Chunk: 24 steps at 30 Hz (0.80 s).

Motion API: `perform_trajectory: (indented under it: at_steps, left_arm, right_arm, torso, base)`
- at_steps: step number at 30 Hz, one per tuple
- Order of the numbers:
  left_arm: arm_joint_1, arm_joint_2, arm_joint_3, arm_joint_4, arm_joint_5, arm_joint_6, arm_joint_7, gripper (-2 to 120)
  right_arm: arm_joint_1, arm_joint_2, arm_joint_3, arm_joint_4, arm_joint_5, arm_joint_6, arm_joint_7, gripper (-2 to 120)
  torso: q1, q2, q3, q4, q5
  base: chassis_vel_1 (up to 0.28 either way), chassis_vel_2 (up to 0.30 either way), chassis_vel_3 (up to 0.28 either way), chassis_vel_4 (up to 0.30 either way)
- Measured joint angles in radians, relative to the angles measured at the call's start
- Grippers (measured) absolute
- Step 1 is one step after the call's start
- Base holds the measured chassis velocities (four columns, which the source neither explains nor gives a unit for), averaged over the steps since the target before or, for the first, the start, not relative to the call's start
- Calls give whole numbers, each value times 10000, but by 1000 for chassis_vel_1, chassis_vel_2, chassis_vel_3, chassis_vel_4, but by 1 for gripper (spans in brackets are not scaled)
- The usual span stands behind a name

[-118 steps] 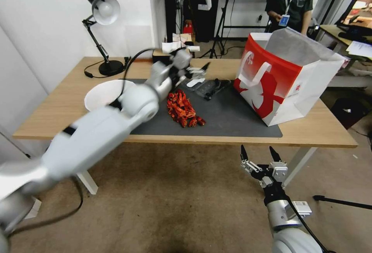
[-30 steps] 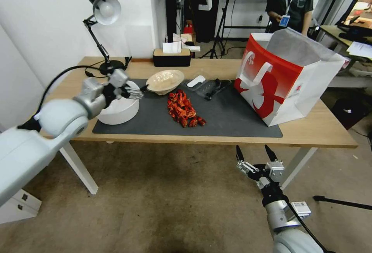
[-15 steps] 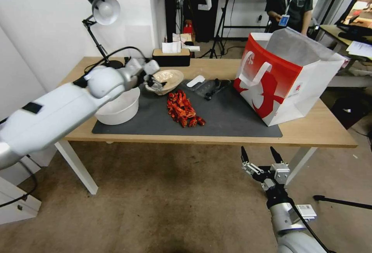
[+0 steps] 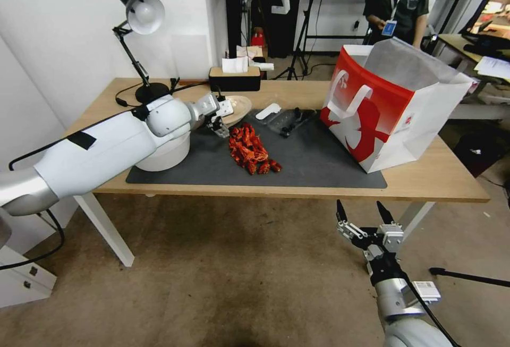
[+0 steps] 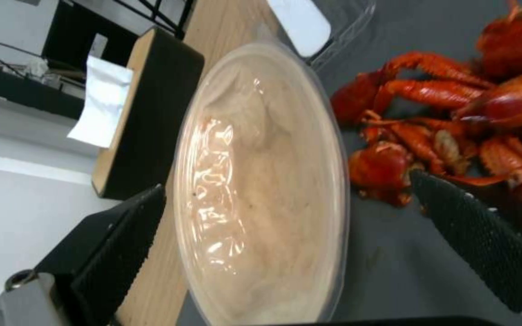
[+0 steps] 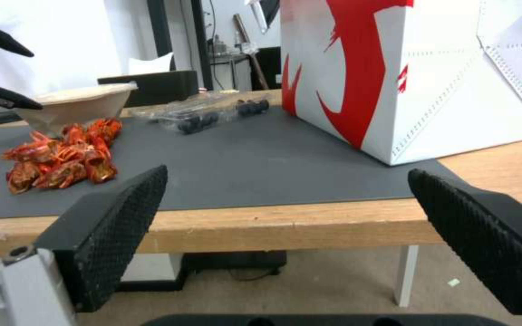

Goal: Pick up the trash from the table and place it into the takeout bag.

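- Table: light wood w/ dark grey mat over its middle; seen from front edge.
- L gripper was over mat's rear-left part, at the beige bowl. Wrist view: fingers spread apart, one either side of bowl, not closed on it. Contact w/ rim: cannot tell.
- Bowl sat at mat's rear edge, left of centre; clear film over its mouth, pale contents under it.
- Red shells in a pile on mat just in front of the bowl, touching or nearly touching its base; claws & body pieces visible in wrist view.
- White bowl at mat's left edge, largely hidden behind L arm.
- Clear plastic tray w/ dark items plus a white lid piece at mat's rear edge, btwn beige bowl and takeout bag.
- Takeout bag upright on mat's right end, mouth open, red front w/ white print, white handle, white side; well apart from L gripper.
- R gripper was held in front of table's front edge, a little above table-top height, near right leg, fingers wide apart, holding nothing; its wrist view looked across the mat at shells and bag.
- Desk lamp at rear-left corner; dark tissue box at rear edge.
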Motion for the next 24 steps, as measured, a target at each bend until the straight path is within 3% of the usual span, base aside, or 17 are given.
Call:
perform_trajectory:
  at_steps: [5,8,9,11,13,15,17,24]
  left_arm:
    - [-109,-107,143,268,96,-1,118,100]
    - [-118,-116,254,351,116,-25,149,93]
    - [-119,-115,333,402,137,-52,164,85]
    - [-119,-114,368,436,154,-71,173,84]
    - [-118,-94,425,486,202,-133,217,71]
    - [-117,-93,426,488,203,-139,220,69]
    - [-90,-87,429,558,209,-223,232,56]
    - [-33,-1,390,571,202,-367,291,32]
  right_arm:
    - [-100,0,18,-3,1,96,-17,100]
    - [-131,-7,57,2,3,121,-20,100]
    - [-142,-7,66,20,3,123,-23,100]
    - [-143,-4,67,31,3,125,-24,100]
    - [-152,27,64,49,-2,125,-34,100]
    - [-152,28,64,49,-3,125,-35,100]
    - [-182,76,29,51,-58,125,-53,100]
    - [-169,140,-6,52,-123,124,-62,100]
  torso:
    - [0,0,0,-2,0]
    - [0,0,0,-1,0]
    - [0,0,0,-1,-1]
    - [0,0,0,-1,-1]
    - [0,-1,0,-1,-1]
    - [0,0,0,-1,-1]
    - [0,0,0,-1,-1]
    - [0,0,0,-1,-1]
  base:
    - [0,0,0,0]
    - [0,0,0,0]
    - [0,0,0,0]
    - [0,0,0,0]
    - [0,0,0,0]
    - [0,0,0,0]
    - [0,0,0,0]
    - [0,0,0,0]
